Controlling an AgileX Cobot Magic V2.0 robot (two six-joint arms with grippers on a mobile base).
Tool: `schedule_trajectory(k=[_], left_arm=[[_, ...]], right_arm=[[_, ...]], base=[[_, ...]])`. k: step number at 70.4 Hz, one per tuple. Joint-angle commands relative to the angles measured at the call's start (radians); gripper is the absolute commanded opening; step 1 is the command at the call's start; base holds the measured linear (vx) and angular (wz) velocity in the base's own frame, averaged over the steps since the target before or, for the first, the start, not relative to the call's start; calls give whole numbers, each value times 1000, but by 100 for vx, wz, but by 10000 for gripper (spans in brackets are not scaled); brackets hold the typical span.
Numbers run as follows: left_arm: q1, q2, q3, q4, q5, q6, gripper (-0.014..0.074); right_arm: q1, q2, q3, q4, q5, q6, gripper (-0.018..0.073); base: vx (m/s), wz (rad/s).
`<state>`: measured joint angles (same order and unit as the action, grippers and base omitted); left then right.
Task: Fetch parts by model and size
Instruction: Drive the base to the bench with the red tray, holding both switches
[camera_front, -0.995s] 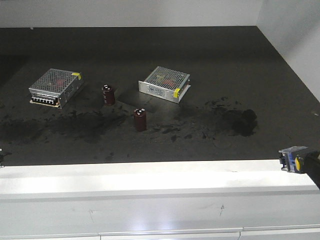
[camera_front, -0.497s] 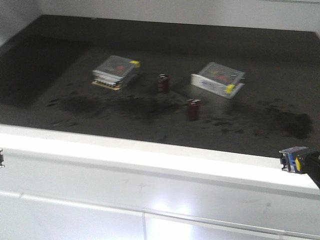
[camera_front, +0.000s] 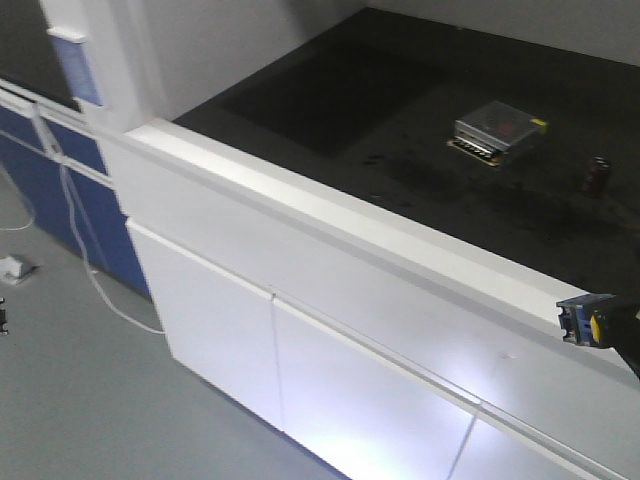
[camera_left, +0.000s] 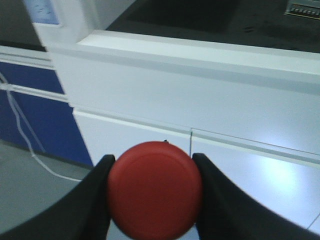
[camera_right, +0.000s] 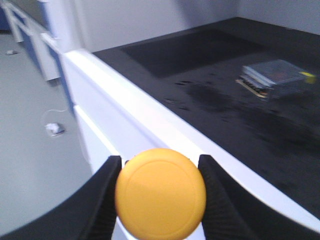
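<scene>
A robot's left gripper (camera_left: 152, 164) holds a red-capped push-button switch (camera_left: 155, 192), its two black fingers (camera_left: 92, 202) pressed against opposite sides of the round cap and the jaws closed to the cap's width. The right gripper (camera_right: 160, 162) clasps a yellow-capped push-button switch (camera_right: 160, 194) in the same way, one dark finger on each side of the cap, with no gap showing between pads and cap. Both parts are off the bench and in the air, in front of a white cabinet (camera_front: 250, 340) with flat door fronts. In the front view the yellow switch sits at the right edge of the frame, its blue-and-black base turned towards the cabinet and level with the pale front lip; the red switch cannot be made out in that view. Behind the lip lies a dark worktop (camera_front: 400, 100), smudged in places, where a silver mesh-topped metal box (camera_front: 497, 130) with a yellow tab at one corner rests well back from the edge. A dark maroon cylinder (camera_front: 596, 175) stands upright to the right of the box, apart from it. To the left of the white unit runs a row of blue cabinets (camera_left: 50, 125), above a grey floor (camera_front: 80, 400).
</scene>
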<state>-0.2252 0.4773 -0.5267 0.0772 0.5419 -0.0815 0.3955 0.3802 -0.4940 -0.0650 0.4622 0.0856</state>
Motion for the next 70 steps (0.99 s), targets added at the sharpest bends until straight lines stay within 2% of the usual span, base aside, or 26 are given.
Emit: schedule_trajectory(k=[1,70], left_arm=[[-3,5,-28,-4,-73,-5,-6],[-3,4,-28,-4,-73,-5,-6]], right_arm=[[-3,5,-28,-10,-81,-5,-10],[-3,5,-28,-10,-81,-5,-10]], base=[[-8,79],[1,82]])
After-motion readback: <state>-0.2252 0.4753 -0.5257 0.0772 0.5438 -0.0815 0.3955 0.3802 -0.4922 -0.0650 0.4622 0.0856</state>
